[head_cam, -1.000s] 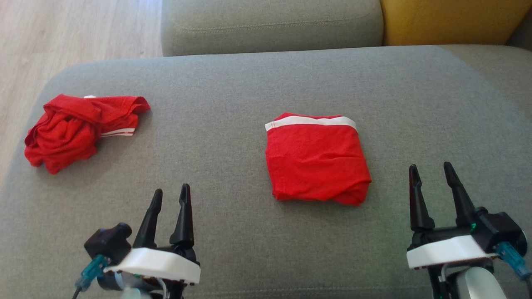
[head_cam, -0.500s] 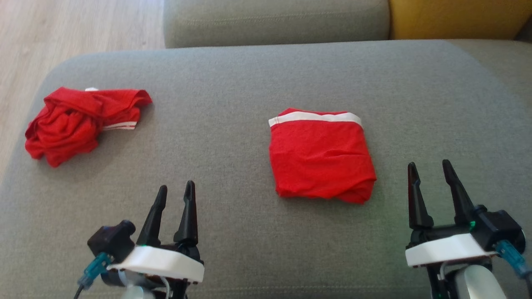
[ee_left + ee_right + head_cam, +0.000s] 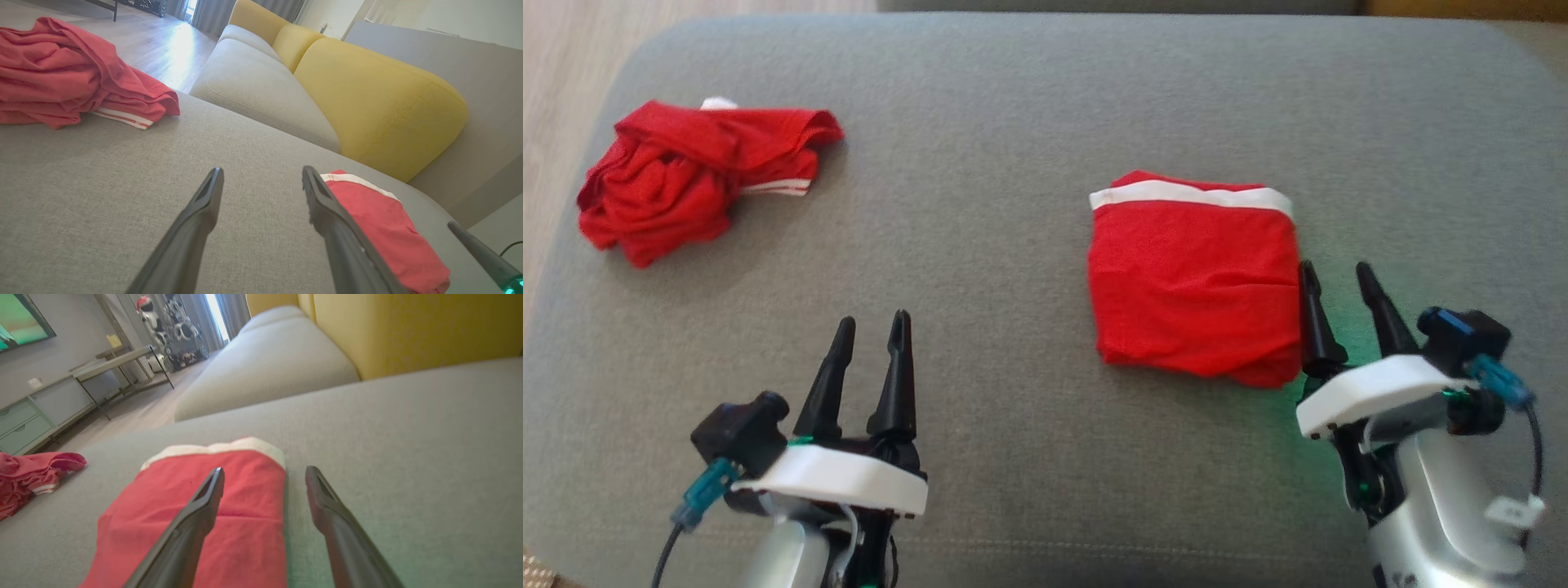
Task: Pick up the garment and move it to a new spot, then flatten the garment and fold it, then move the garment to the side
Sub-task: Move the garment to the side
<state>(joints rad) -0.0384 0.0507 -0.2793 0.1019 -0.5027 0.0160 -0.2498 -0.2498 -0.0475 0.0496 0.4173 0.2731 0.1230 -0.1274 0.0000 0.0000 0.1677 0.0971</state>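
The folded garment (image 3: 1192,282) lies right of centre on the cushion (image 3: 1013,204). The right gripper (image 3: 1334,267), jaws spread and empty, stands just beside its right edge and is the nearer one. The left gripper (image 3: 874,318), also spread, sits well apart to the left.

Right hand (image 3: 1334,268) moved forward, now beside right edge of folded garment (image 3: 1192,286).

head: high, looking down | wrists: low along cushion (image 3: 102,183) | shared: folded garment (image 3: 1192,278)
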